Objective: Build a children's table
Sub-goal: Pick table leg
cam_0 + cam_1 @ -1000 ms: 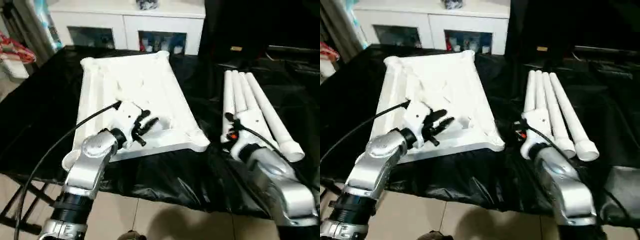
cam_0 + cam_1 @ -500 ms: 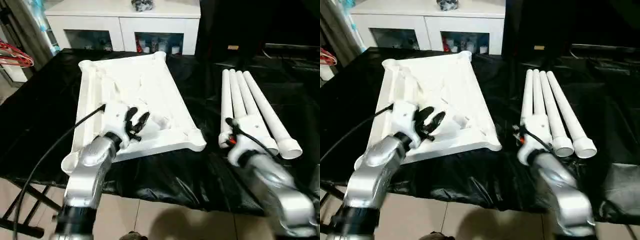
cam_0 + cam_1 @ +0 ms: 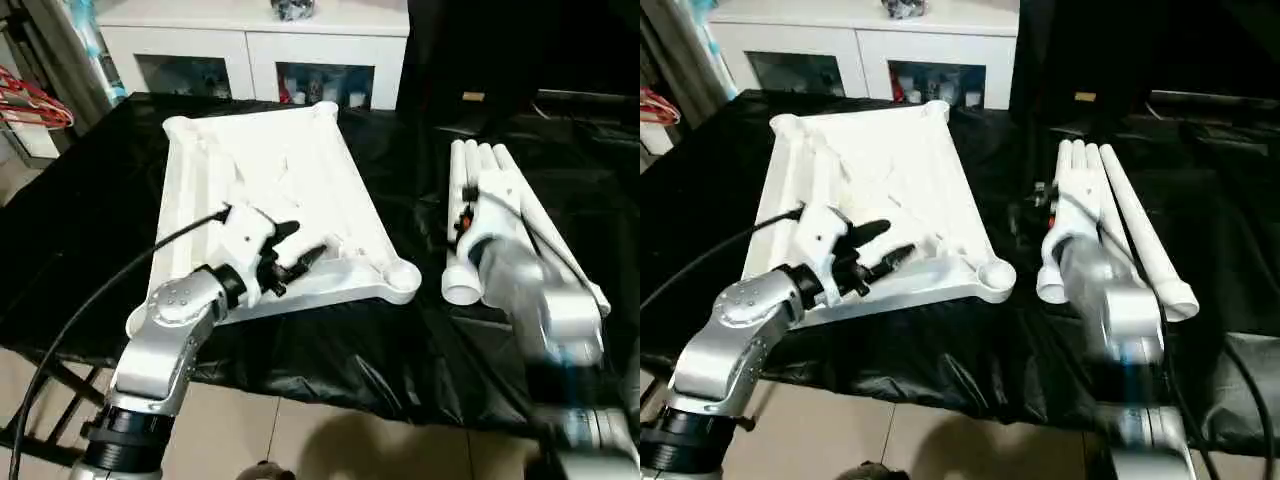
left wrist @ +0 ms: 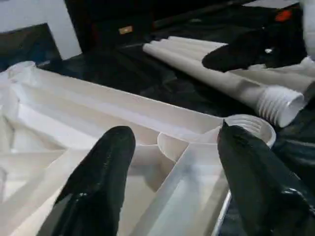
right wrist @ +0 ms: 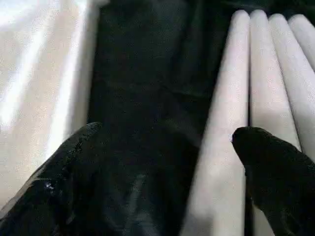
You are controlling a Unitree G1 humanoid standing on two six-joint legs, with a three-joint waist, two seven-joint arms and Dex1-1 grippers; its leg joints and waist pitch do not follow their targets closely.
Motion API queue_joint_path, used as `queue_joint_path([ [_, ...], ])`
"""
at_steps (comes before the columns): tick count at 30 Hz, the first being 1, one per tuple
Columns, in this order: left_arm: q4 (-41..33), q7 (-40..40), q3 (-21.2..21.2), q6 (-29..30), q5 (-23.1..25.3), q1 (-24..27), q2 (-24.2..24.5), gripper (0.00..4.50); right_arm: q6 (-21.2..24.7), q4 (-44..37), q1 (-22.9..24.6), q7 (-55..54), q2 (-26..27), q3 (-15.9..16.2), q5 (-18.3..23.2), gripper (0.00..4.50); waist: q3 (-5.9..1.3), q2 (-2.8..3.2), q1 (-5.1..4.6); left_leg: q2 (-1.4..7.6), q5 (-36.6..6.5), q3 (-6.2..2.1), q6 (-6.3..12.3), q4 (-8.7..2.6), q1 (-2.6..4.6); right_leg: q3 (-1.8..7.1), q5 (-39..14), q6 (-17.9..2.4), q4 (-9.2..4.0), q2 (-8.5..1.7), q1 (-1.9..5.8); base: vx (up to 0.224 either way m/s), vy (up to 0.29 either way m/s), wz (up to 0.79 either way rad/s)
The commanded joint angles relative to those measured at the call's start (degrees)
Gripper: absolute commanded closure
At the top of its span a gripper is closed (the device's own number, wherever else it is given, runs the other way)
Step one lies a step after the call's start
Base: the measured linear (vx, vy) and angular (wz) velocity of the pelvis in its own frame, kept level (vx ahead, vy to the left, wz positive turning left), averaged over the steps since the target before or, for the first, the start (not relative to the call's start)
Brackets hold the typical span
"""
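White plastic makes up everything of the task: the rectangular white plastic table top point(image 3: 275, 210) lies ribbed underside up on the black plastic sheet point(image 3: 90, 220) that covers the work surface, with its long axis running away from the robot and leaning slightly to the robot's left. Four long white tapered tube legs point(image 3: 1120, 220) lie side by side to the right of the top, well apart from it, parallel to one another along the same near-to-far line, with their wide open ends toward the robot.

From the head views the left gripper point(image 3: 295, 248) hangs over the near right part of the top, jaws apart, nothing between them. The left wrist view adds what the head views cannot: the round corner socket point(image 4: 248, 129) of the top just beyond the tip of the right-hand black finger, and the threaded end of one leg beyond it.

The right gripper point(image 5: 162, 167) shows in its own wrist view with jaws wide apart, above the strip of black sheet beside the innermost leg. A white glass-door cabinet point(image 3: 250, 50) stands behind.
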Motion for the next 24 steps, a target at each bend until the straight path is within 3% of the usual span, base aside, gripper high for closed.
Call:
queue_joint_path([
  [1,-0.27,-0.49,-0.68,0.14,0.43,-0.46,0.73,1.18,0.54,3.43,-2.01,0.08,-0.56,-0.05,-0.45,0.0,-3.94,-0.77,-0.21,6.86,-6.71,-3.47,-1.22,-4.26,1.67,4.53,-4.18,-12.18,-3.29,-7.15,2.34,0.0,0.0,0.0],
  [5,-1.33,-1.64,-1.85,0.49,0.59,0.62,1.69,1.18,2.14,11.7,-6.51,0.98,-1.12,-1.03,-0.04,0.0,-4.0,-1.26,-0.13,6.88,-4.54,-3.23,0.15,-4.04,1.59,4.47,-2.75,-12.85,-3.07,-7.08,2.36,0.0,0.0,0.0],
  [10,-1.42,-2.0,-2.26,0.85,0.44,0.78,2.06,1.18,3.4,16.39,-8.78,1.21,-1.03,-2.67,0.78,0.0,-3.96,-1.4,-0.08,6.91,-4.32,-3.11,0.58,-3.92,1.61,4.44,-3.15,-13.17,-3.02,-7.02,2.3,0.0,0.0,0.0],
  [24,-3.23,-6.13,-4.37,3.18,-1.63,1.59,4.24,1.18,4.16,27.49,-13.01,2.97,-2.39,-1.61,-0.94,0.0,-3.84,-1.71,-0.21,6.95,-7.04,-3.06,-1.41,-4.05,1.83,4.45,-5.78,-13.3,-3.14,-7.04,2.14,0.0,0.0,0.0],
])
